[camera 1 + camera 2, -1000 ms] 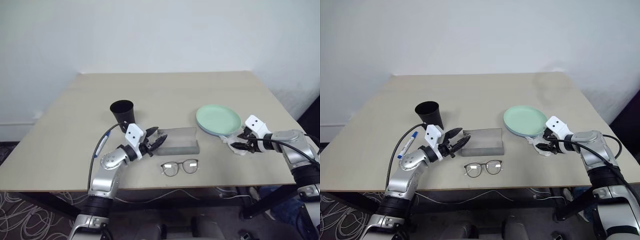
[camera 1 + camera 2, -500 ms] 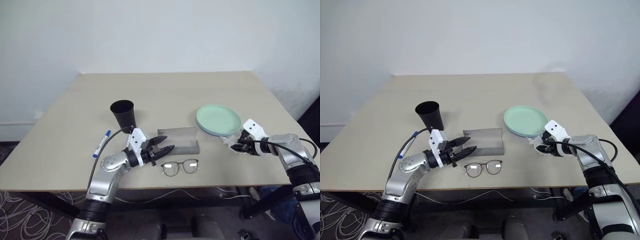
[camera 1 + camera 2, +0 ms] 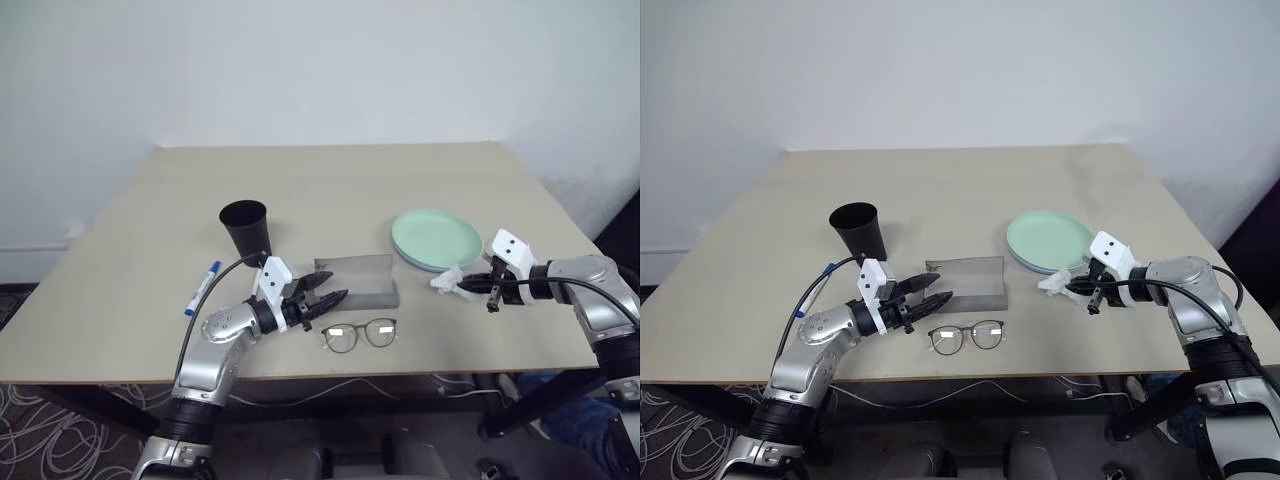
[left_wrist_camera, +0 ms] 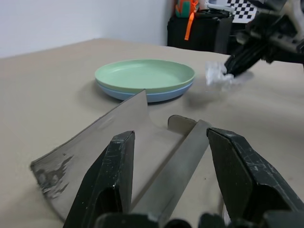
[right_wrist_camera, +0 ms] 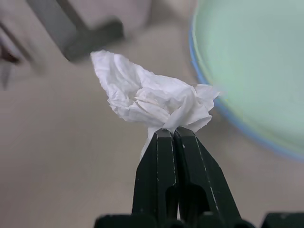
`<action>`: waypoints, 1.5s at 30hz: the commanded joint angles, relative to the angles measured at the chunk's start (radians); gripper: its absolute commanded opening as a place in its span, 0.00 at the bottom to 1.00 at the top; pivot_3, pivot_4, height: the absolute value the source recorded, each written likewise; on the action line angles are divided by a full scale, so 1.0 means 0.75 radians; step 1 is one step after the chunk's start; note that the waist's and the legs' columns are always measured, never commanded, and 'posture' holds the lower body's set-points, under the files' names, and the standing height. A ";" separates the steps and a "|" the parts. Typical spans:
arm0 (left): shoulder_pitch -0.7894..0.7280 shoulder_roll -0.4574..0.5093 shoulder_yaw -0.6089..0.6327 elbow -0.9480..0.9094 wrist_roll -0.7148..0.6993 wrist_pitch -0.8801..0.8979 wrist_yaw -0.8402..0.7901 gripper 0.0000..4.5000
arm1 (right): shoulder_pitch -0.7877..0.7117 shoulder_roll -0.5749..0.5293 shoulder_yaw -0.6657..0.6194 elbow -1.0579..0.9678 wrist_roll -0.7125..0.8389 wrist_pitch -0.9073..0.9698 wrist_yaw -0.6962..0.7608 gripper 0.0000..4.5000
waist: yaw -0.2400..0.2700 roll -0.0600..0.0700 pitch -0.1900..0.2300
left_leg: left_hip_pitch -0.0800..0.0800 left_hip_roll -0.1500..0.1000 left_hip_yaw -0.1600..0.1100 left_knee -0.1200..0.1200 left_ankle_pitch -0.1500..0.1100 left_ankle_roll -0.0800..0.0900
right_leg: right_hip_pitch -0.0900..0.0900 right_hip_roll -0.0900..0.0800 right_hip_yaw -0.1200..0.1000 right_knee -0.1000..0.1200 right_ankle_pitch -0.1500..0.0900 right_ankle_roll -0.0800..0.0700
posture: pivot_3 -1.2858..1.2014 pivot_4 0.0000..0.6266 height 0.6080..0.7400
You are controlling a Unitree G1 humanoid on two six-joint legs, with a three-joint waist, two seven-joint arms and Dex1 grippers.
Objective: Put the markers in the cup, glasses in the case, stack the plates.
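Note:
The black cup (image 3: 245, 225) stands upright at centre left. A blue-capped marker (image 3: 203, 287) lies on the table left of my left arm. The grey case (image 3: 357, 280) sits open with its lid (image 4: 109, 137) raised, and the glasses (image 3: 360, 333) lie just in front of it. The mint green plate rests on the light blue one, so the plates (image 3: 437, 240) are stacked at the right. My left gripper (image 3: 325, 290) is open at the case's left end, holding nothing. My right gripper (image 5: 171, 133) is shut on a crumpled white tissue (image 5: 152, 97), held above the table near the plates.
The table's front edge runs just below the glasses. A black cable loops over my left arm near the marker. Bare tabletop stretches behind the cup and the plates.
My right gripper has shut on the tissue and raised it off the table, drifting slightly left. My left gripper shifted a little towards the glasses early on, then stayed still.

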 commanded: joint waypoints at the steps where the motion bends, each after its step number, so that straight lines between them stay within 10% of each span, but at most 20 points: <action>1: -0.043 -0.001 0.007 -0.012 0.009 -0.032 0.005 0.56 | -0.174 0.044 -0.058 0.103 -0.034 -0.094 -0.156 0.00 | -0.001 0.000 0.000 | 0.000 0.000 0.001 0.000 0.000 0.000 | 0.000 0.000 0.000 0.000 0.000 0.000 | 0.52 0.00 1.00; 12: -0.062 0.007 0.006 0.009 0.020 -0.050 -0.001 0.56 | -0.546 0.299 0.018 0.915 -0.209 -0.370 -0.453 0.00 | -0.016 -0.001 0.000 | 0.000 0.000 0.003 -0.003 0.000 0.001 | -0.002 -0.001 0.001 0.000 0.002 0.000 | 0.52 0.00 1.00; 21: -0.018 0.026 0.022 -0.042 0.015 -0.040 0.016 0.56 | -0.625 0.334 0.006 1.104 -0.222 -0.490 -0.438 0.59 | -0.032 0.000 -0.001 | 0.001 -0.001 0.000 -0.008 -0.001 0.001 | -0.002 -0.002 0.001 -0.001 0.002 0.000 | 0.52 0.00 1.00; 23: -0.012 0.029 0.022 -0.051 0.013 -0.036 0.019 0.56 | -0.625 0.322 -0.005 1.097 -0.217 -0.519 -0.447 0.74 | -0.035 0.001 -0.001 | 0.002 -0.001 0.000 -0.008 -0.001 0.001 | -0.002 -0.001 0.001 -0.001 0.002 0.000 | 0.52 0.00 1.00; 35: -0.162 0.187 -0.074 -0.012 -0.046 0.150 -0.302 0.56 | -0.135 0.234 -0.092 0.257 0.171 -0.455 0.174 0.74 | -0.028 0.002 -0.001 | 0.001 -0.001 -0.004 -0.006 -0.001 0.001 | -0.001 0.000 -0.001 0.000 0.002 0.001 | 0.52 0.00 1.00; 45: -0.466 0.226 -0.238 0.226 0.016 0.177 -0.665 0.56 | 0.076 0.207 -0.054 -0.008 0.203 -0.311 0.224 0.74 | -0.030 0.002 0.000 | 0.002 0.002 0.001 0.001 0.000 0.001 | 0.000 0.001 -0.001 0.001 0.001 0.000 | 0.52 0.00 1.00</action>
